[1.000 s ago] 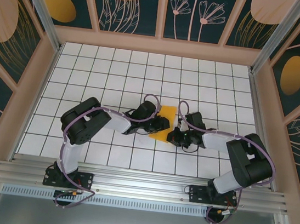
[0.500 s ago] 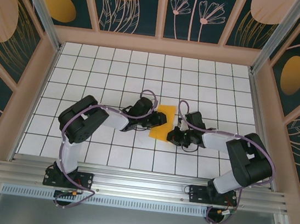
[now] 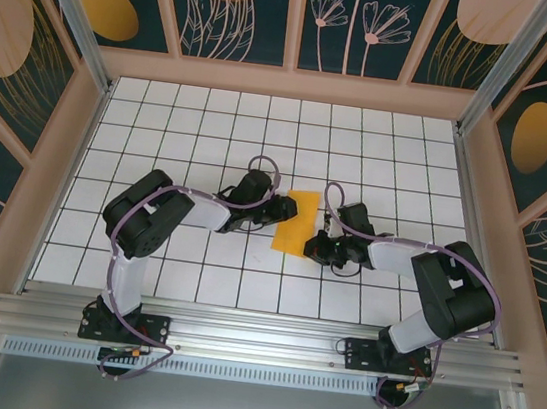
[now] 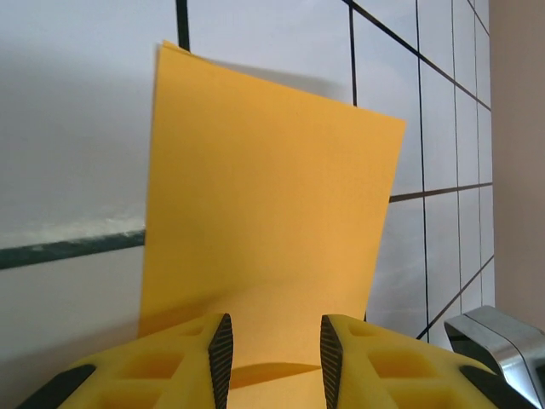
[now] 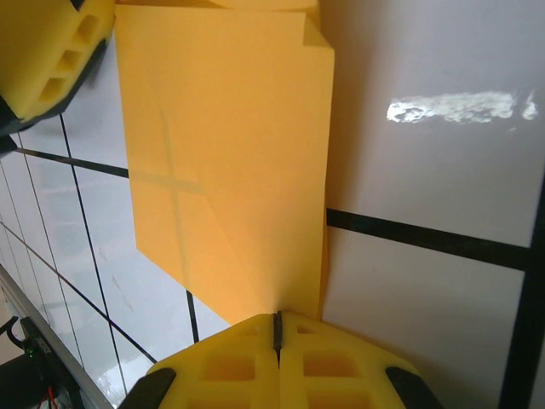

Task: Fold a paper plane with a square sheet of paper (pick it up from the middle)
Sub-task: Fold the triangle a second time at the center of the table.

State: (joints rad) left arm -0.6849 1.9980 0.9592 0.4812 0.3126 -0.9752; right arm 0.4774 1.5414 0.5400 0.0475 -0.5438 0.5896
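The square sheet of paper (image 3: 295,222) lies mid-table, orange-yellow and folded over into a narrow rectangle with layered edges. My right gripper (image 3: 317,244) is shut on its near right edge; in the right wrist view the paper (image 5: 228,162) spreads away from the shut gripper (image 5: 277,320). My left gripper (image 3: 275,211) sits at the sheet's left edge, open. In the left wrist view the paper (image 4: 266,187) shows through the gap of the left gripper (image 4: 271,342), touching neither pad. One left finger (image 5: 49,49) shows in the right wrist view.
The white gridded table (image 3: 213,126) is boxed in by wooden side walls (image 3: 69,147) with dark patterned panels above. An aluminium rail (image 3: 256,338) runs along the near edge by both arm bases.
My left gripper has opened a little and drawn back to the left, uncovering more of the paper. The right gripper stays shut on the sheet in the same place.
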